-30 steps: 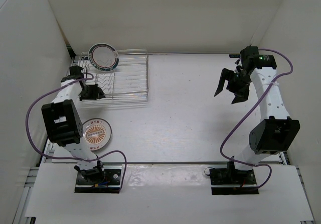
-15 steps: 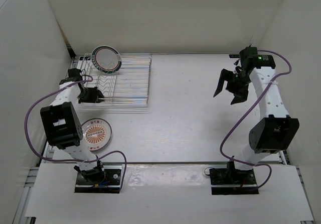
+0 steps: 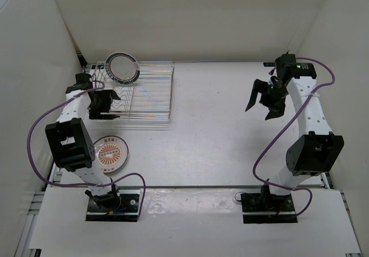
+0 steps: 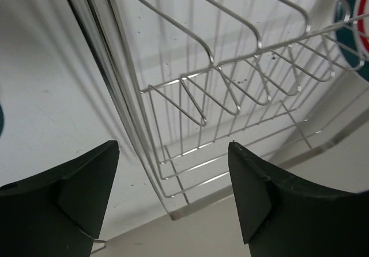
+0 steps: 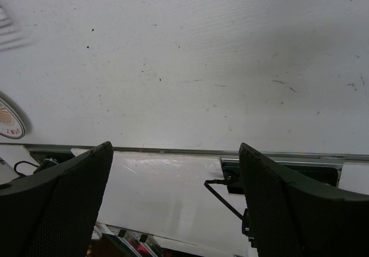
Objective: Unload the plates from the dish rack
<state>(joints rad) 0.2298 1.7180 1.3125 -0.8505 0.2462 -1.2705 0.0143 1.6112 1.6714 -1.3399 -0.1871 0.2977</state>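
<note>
The dish rack [image 3: 147, 93] is a silvery wire frame at the back left of the table; its wavy slots fill the left wrist view [image 4: 219, 90]. One plate [image 3: 122, 68] with a teal-and-red rim stands upright in the rack's far left corner, and its edge shows in the left wrist view [image 4: 360, 26]. A second plate [image 3: 110, 153], with an orange sunburst, lies flat on the table near the left arm's base [image 5: 7, 121]. My left gripper [image 3: 102, 104] [image 4: 173, 202] is open over the rack's left end, holding nothing. My right gripper [image 3: 263, 102] [image 5: 173, 199] hangs open and empty at the far right.
White walls close in the table on the left, back and right. A metal rail [image 3: 190, 186] runs along the near edge between the arm bases. Purple cables loop beside each arm.
My left gripper went from shut to open and drew slightly left and back. The rack slid a little right and squared up with its plate. The right arm stayed still.
</note>
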